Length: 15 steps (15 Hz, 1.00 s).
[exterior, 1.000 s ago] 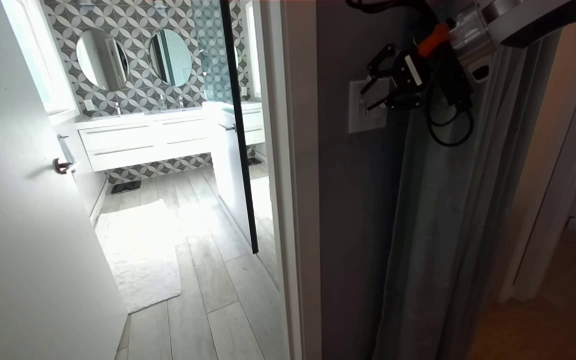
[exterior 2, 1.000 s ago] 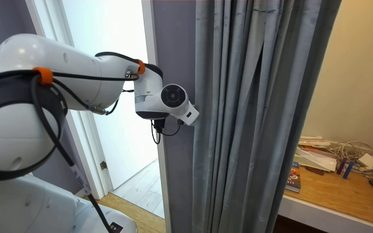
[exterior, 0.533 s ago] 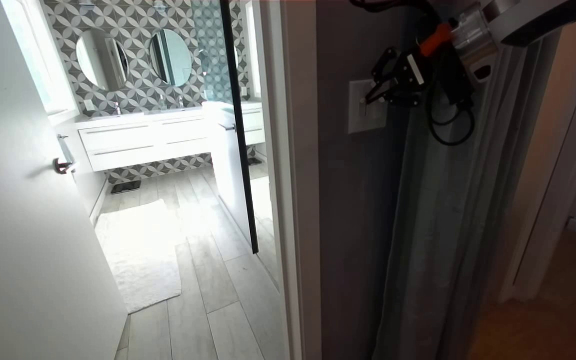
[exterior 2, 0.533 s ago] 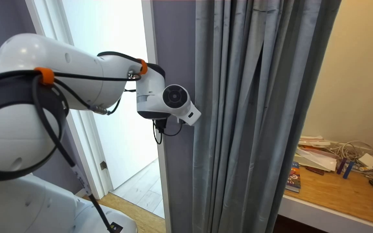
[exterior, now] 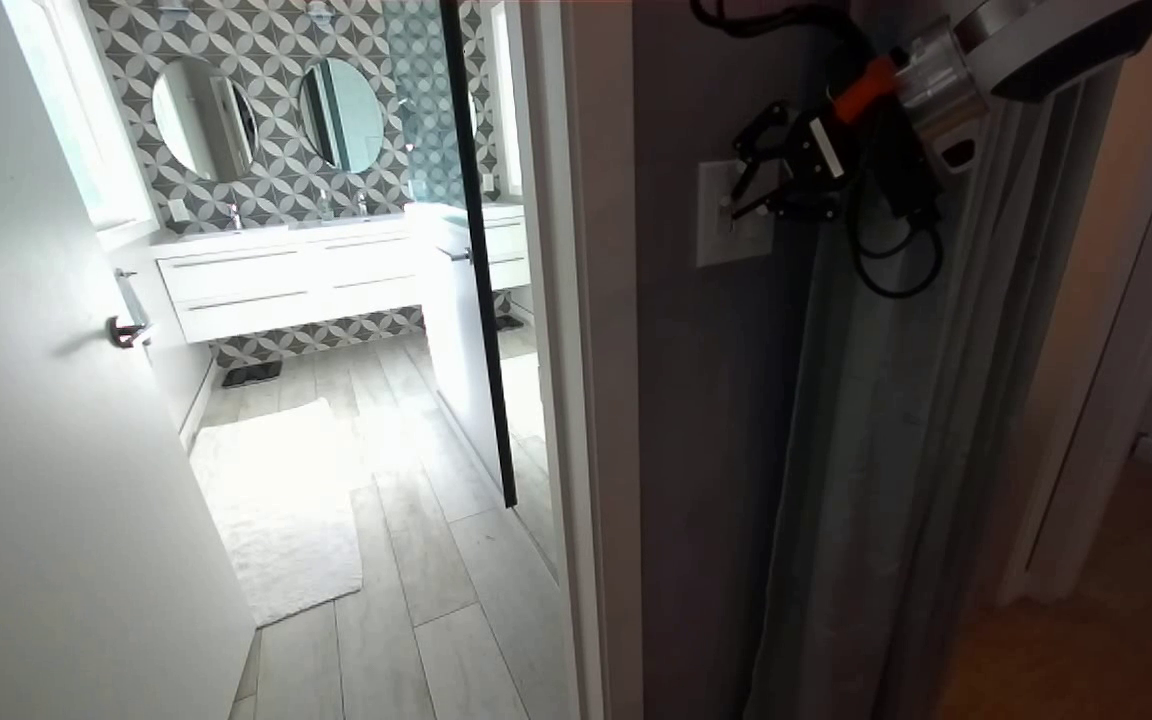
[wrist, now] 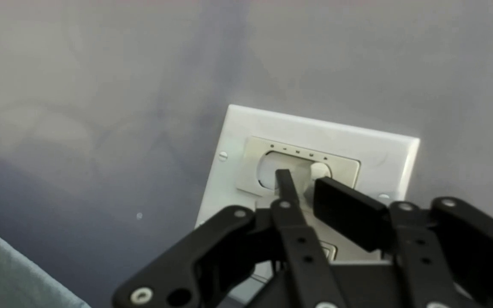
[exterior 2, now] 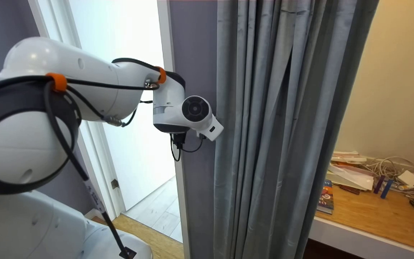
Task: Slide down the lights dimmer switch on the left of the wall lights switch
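The wall lights switch (wrist: 246, 124) is a white plate on the grey wall, slanted in the wrist view; an exterior view shows the same plate (exterior: 714, 245) upright. Set in it is the dimmer switch (wrist: 272, 164), an oval slot beside a row of small dots. Its pale knob (wrist: 320, 170) sits at the right end of the slot in the wrist view. My gripper (wrist: 303, 179) is partly open in front of the slot, its fingertips apart. One finger overlaps the knob's lower edge; whether they touch I cannot tell. The fingers hide much of the plate's lower part.
A grey curtain (exterior 2: 257, 144) hangs close beside the plate and the arm's wrist. On the opposite side runs a white door frame (exterior: 586, 400), with a bathroom beyond. Papers, cables and a book (exterior 2: 325, 198) lie on a wooden surface farther off.
The fingers were wider apart one second ago, came nearly together half a second ago, and are spread a little again now. The hand has shifted slightly downward.
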### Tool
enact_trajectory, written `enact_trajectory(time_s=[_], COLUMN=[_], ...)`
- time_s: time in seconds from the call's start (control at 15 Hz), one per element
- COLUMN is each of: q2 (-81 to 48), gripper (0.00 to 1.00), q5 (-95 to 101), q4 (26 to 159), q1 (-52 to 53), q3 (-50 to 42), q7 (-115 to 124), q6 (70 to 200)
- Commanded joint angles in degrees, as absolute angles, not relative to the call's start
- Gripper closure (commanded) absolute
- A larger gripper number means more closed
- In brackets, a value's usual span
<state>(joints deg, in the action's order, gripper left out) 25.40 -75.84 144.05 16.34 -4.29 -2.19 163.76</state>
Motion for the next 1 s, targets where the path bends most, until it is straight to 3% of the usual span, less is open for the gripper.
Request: enact_trajectory(time_s=[0.0, 0.93], q2=[24.7, 26.1], gripper=[0.79, 0.78], q5=[-79.6, -79.5], q4=[142.4, 144.2], q1=[17.4, 16.5], q3=[-5.3, -5.0], q7=[-5.6, -5.9], q6=[164.2, 162.5])
